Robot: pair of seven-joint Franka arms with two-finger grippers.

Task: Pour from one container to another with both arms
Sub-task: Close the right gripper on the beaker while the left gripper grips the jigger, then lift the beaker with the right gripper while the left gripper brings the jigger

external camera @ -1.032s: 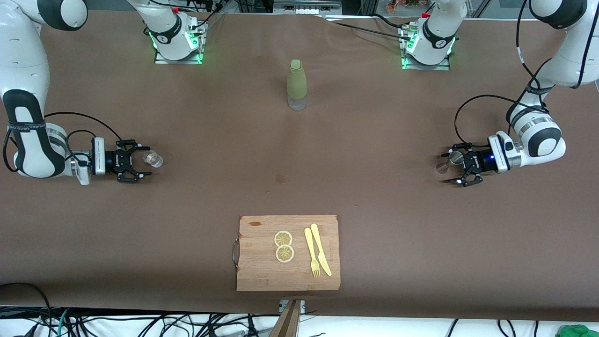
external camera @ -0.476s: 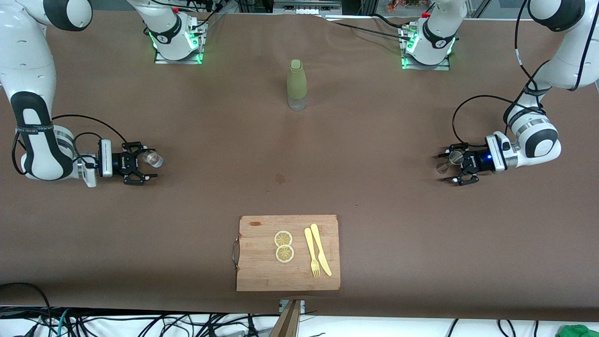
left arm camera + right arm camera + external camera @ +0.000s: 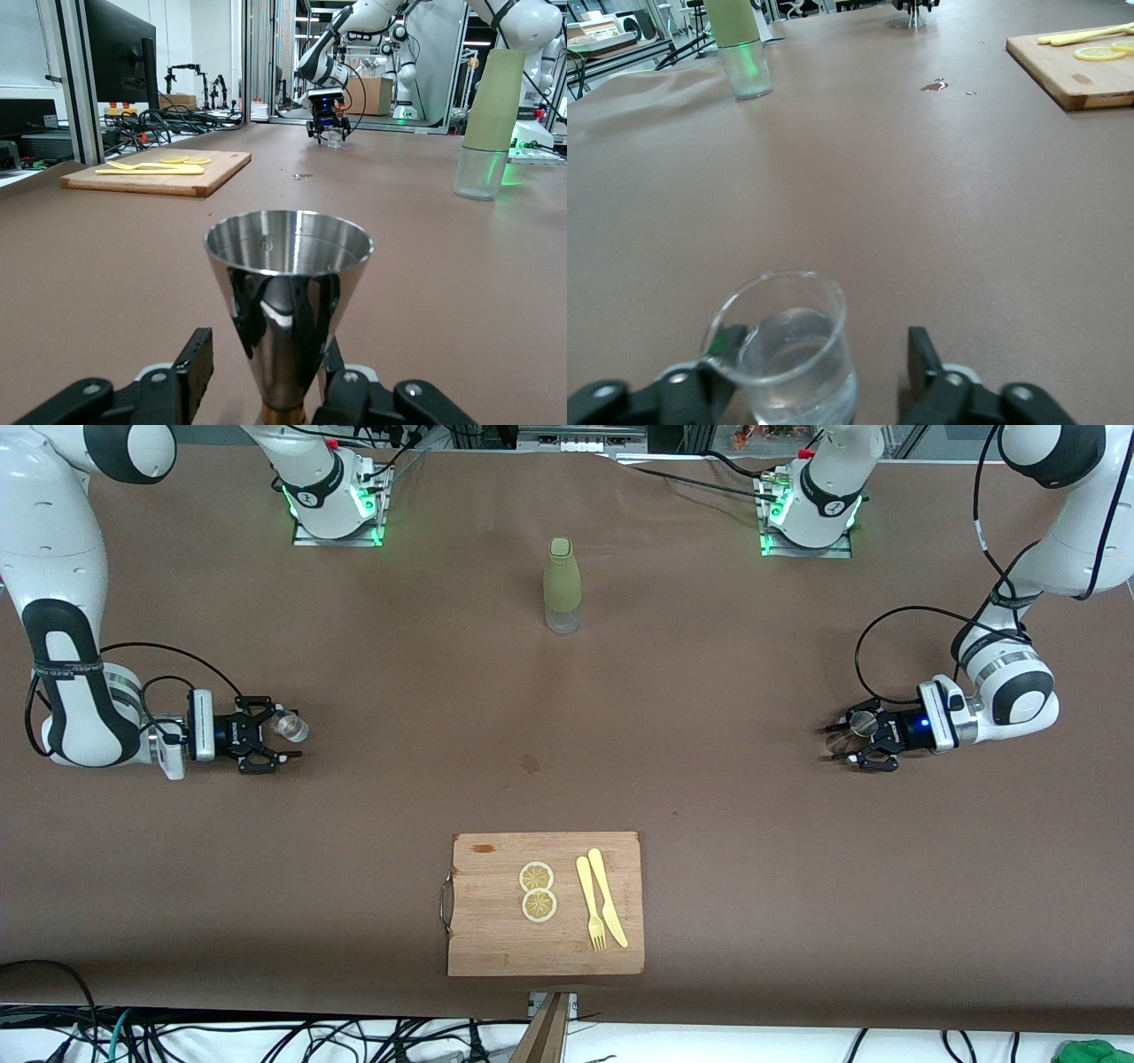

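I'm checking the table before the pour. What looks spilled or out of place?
A small dark stain marks the table cloth near mid-table, between bottle and cutting board; it looks like an old spill. Nothing else stands out.

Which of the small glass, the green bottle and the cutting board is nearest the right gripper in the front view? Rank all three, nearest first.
From the right gripper, at the right arm's end of the table:
1. Small glass, between its open fingers.
2. Cutting board, at mid-table, nearer the front camera.
3. Green bottle, at mid-table, farther from the camera; somewhat farther off than the board.
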